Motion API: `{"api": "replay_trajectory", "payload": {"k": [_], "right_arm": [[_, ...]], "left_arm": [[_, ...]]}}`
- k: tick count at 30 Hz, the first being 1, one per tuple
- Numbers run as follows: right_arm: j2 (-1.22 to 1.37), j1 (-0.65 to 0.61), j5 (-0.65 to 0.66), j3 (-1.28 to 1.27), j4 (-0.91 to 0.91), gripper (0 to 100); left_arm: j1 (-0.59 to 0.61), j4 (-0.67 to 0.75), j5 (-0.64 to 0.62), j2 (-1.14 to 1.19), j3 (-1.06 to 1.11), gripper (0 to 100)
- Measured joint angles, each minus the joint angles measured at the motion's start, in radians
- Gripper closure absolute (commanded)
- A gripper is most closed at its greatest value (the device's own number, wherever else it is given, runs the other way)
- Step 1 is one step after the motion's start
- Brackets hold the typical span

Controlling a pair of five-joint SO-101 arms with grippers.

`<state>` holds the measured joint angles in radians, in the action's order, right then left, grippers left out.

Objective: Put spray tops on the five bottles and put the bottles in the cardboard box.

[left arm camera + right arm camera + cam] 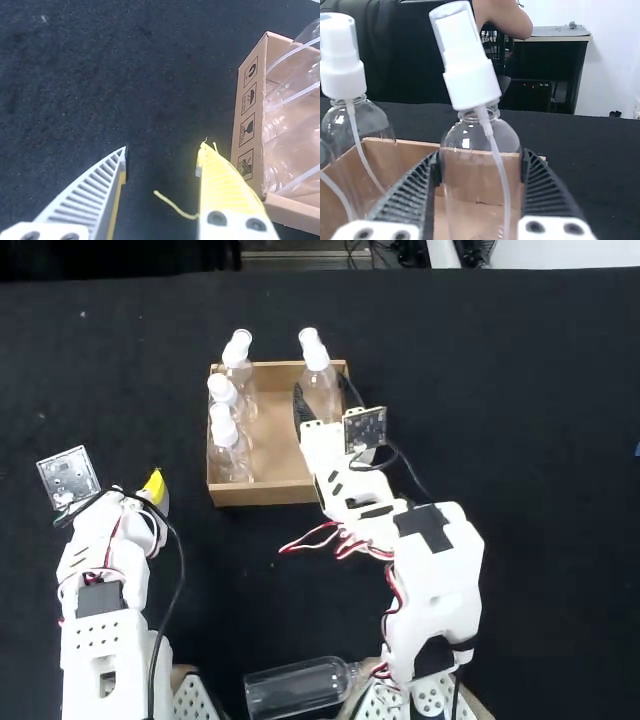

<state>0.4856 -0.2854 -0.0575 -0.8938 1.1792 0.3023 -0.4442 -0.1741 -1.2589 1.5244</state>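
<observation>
My right jaws are clamped on a topped bottle [470, 150], held upright at the far right corner of the cardboard box [275, 495]. Three more bottles [228, 415] stand along its left wall. I'd lower until the base seats flat, release gently, then lift straight up clear of the spray top [465, 60]. My left jaws hang open beside the box's near left corner. The fifth bottle [300, 685], seemingly topless, lies at the table [520, 390] near edge.
</observation>
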Motion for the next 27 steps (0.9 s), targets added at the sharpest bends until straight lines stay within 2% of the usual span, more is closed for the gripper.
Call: {"api": "replay_trajectory", "payload": {"k": [2,8,27], "right_arm": [[0.000,0.000,0.000,0.000,0.000,74.6],[0.000,0.000,0.000,0.000,0.002,78.2],[0.000,-0.014,0.002,-0.035,0.023,77.8]], "left_arm": [[0.000,0.000,0.000,0.000,0.000,79],[0.000,0.000,0.000,0.000,0.000,79],[0.000,0.000,0.000,0.000,0.000,79]]}}
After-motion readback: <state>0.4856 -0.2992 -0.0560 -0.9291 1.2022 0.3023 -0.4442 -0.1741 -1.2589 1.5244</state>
